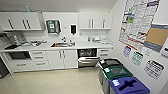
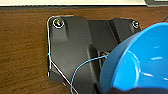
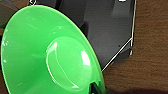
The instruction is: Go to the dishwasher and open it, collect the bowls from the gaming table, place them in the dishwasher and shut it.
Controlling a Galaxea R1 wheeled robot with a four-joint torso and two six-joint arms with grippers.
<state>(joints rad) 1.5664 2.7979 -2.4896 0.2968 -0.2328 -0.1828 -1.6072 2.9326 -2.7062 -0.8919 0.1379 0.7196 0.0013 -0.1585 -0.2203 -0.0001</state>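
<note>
Straight ahead in the head view, the dishwasher [image 1: 87, 57] sits built into a run of white base cabinets [image 1: 62, 59], just beside a narrow stack of drawers [image 1: 104, 53] at the counter's far end; its brushed steel door [image 1: 88, 61] hangs part-way down, baring a dark cavity with a rack [image 1: 86, 52] inside. Above it runs a smooth white countertop [image 1: 82, 45] with a steel sink [image 1: 63, 44] set in, and white wall cabinets [image 1: 95, 21] with dark bar handles hang over that. Near the dishwasher, along the poster-covered wall, stand three waste bins, lidded black [image 1: 109, 62], green [image 1: 118, 72] and blue [image 1: 130, 85], on a pale glossy floor [image 1: 52, 81]. In the left wrist view a glossy blue bowl [image 2: 140, 60], deep and round, fills one side close to the lens, over a dark wood-grain surface [image 2: 22, 50]; whether the left gripper pinches it cannot be told. In the right wrist view a wide lime-green bowl [image 3: 52, 55], shiny plastic with a flared rim and rounded well, looms equally close; the right gripper's grip likewise cannot be told.
</note>
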